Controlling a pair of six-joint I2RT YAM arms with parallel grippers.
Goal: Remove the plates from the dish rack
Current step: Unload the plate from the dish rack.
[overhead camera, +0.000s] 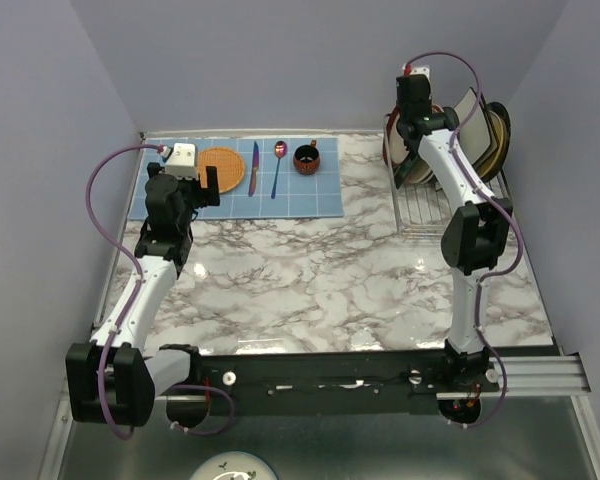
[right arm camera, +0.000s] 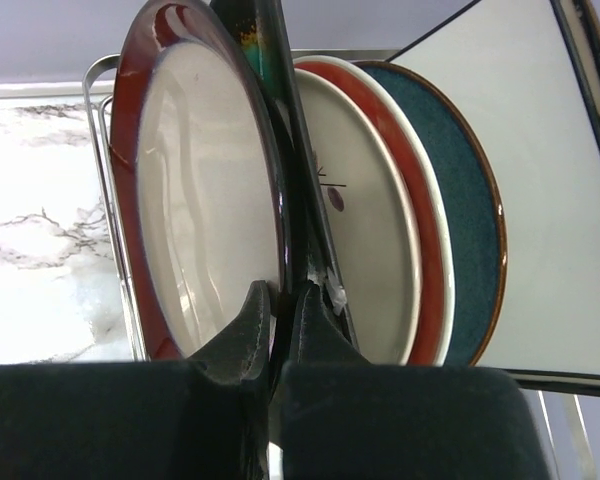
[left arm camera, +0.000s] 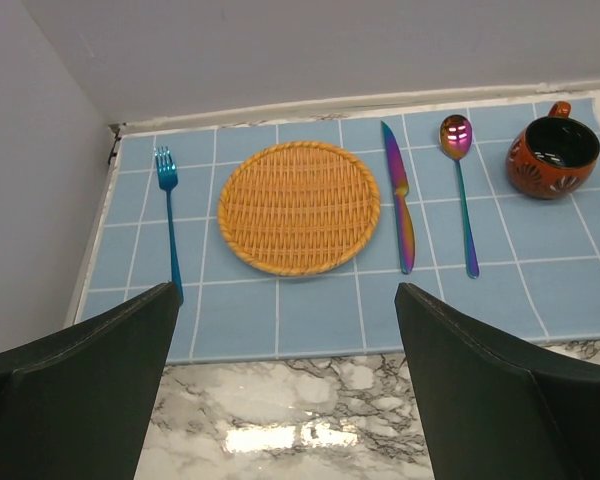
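A: Right side, quick?
B: My right fingers are clenched on the upper edge of the front red-rimmed plate. It stands upright in the dish rack, at the far right of the table.
A: Other plates?
B: Upright behind it: cream plate with a red rim, teal plate, square white plate.
A: Left?
B: My left fingers are spread wide with nothing between them, hanging over the near edge of the blue placemat. On it, left to right: fork, woven mat, knife, spoon, cup.
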